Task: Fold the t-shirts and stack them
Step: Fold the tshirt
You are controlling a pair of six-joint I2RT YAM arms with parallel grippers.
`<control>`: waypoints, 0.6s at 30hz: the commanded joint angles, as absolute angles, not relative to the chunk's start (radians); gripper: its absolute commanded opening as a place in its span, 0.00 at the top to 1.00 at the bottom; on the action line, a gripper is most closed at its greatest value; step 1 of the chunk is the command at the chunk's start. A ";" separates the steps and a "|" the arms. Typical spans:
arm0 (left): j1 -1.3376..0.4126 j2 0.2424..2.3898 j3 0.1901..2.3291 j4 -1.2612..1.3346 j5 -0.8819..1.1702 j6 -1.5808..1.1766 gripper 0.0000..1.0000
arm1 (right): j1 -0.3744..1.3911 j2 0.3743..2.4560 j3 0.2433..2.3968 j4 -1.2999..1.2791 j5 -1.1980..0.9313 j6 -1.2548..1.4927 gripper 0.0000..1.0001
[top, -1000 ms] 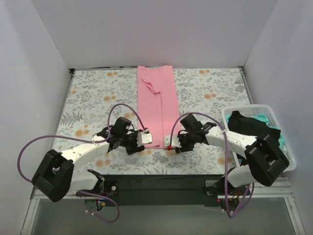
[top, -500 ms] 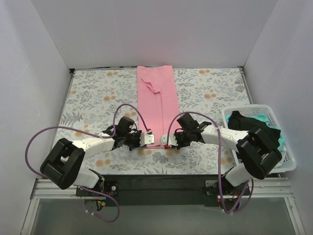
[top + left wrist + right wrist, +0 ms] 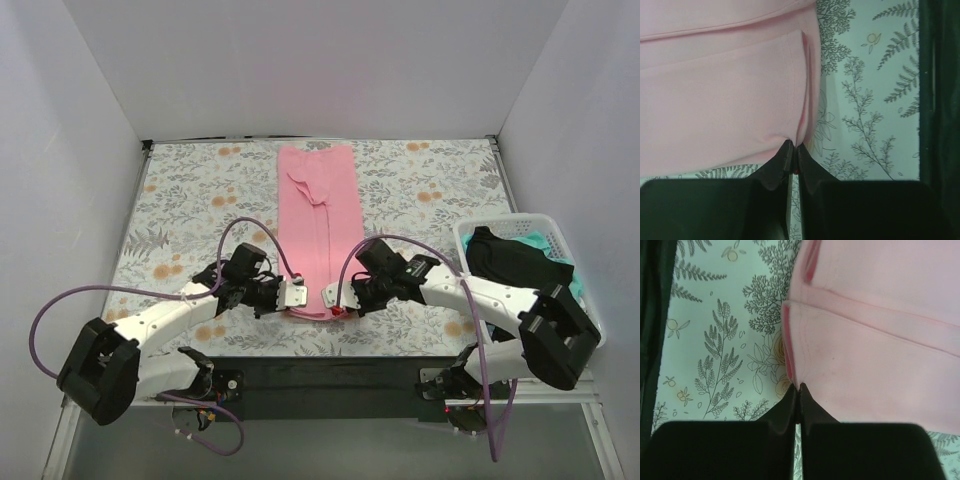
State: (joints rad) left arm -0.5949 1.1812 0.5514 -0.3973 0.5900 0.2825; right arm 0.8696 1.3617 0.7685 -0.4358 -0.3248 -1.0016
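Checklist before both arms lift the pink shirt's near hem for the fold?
1. Hem corner held by left gripper, shut on pink t-shirt: ok.
2. Other hem corner held by right gripper: ok.
3. Shirt lies as a narrow, straight strip: ok.
4. Every cloth layer caught in both pinches: cannot tell.
5. No floral sheet caught in either pinch: cannot tell.
6. The basket stands apart from the shirt: ok.

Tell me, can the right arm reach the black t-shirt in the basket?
Probably not yet: the right gripper is shut on a near corner of the pink t-shirt. The black t-shirt lies uncovered in the white basket beside that arm; nothing else blocks.
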 commanded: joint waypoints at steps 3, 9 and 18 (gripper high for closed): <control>-0.586 1.094 0.635 -0.537 0.676 0.198 1.00 | 0.879 1.298 0.890 -0.541 -0.333 -0.930 0.99; -0.468 1.176 0.744 -0.522 0.731 0.215 1.00 | 0.833 1.351 1.003 -0.587 -0.337 -1.002 0.99; -0.296 1.463 0.995 -0.517 0.792 0.233 1.00 | 0.652 1.561 1.248 -0.604 -0.380 -1.146 0.99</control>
State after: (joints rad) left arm -0.3309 1.4124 0.9203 -0.5228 0.7387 0.2173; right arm 0.6987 1.5116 1.1477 -0.5854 -0.3473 -1.0565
